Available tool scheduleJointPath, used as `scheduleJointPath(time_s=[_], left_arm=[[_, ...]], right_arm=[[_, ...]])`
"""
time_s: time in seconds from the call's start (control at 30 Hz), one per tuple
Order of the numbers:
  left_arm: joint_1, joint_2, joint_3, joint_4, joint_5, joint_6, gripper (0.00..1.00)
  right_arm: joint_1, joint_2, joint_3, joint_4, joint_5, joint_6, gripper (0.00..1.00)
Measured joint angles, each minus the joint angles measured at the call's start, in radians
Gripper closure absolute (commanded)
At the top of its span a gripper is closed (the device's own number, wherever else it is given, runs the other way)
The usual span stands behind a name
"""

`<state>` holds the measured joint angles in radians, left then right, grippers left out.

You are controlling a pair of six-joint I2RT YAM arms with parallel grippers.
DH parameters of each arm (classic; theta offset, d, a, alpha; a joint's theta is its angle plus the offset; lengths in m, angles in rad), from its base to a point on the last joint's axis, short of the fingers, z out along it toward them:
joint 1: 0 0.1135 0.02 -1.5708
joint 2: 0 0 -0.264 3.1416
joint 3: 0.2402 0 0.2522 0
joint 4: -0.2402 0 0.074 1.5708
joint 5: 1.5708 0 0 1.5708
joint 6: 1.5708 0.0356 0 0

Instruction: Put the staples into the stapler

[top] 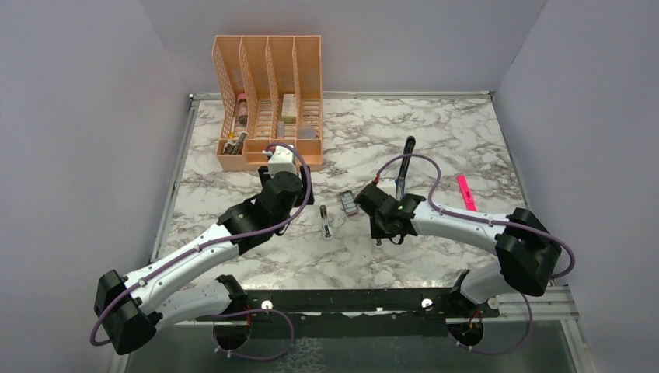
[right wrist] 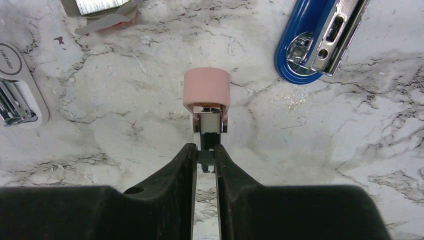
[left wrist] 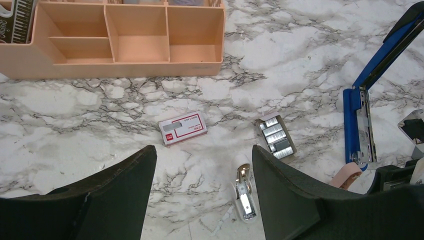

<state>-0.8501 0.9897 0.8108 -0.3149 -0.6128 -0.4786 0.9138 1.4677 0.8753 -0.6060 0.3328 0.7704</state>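
Observation:
The blue stapler lies hinged open in the middle of the table, and its chrome magazine shows in the right wrist view and the left wrist view. The staples box, white with red print, lies flat ahead of my left gripper, which is open and empty above the marble. An open tray of staple strips lies beside it. My right gripper is nearly shut, with the grey metal end of a small pink-capped white stapler between its fingers, left of the blue one.
A small white stapler lies between my left fingers' line, also in the top view. A peach desk organizer stands at the back left. A pink highlighter lies at the right.

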Motion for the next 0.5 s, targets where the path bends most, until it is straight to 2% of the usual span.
scheduleJointPath(time_s=[0.5], left_arm=[[0.0, 0.0, 0.0, 0.0, 0.0, 0.0, 0.29]], right_arm=[[-0.019, 0.005, -0.015, 0.014, 0.0, -0.003, 0.77]])
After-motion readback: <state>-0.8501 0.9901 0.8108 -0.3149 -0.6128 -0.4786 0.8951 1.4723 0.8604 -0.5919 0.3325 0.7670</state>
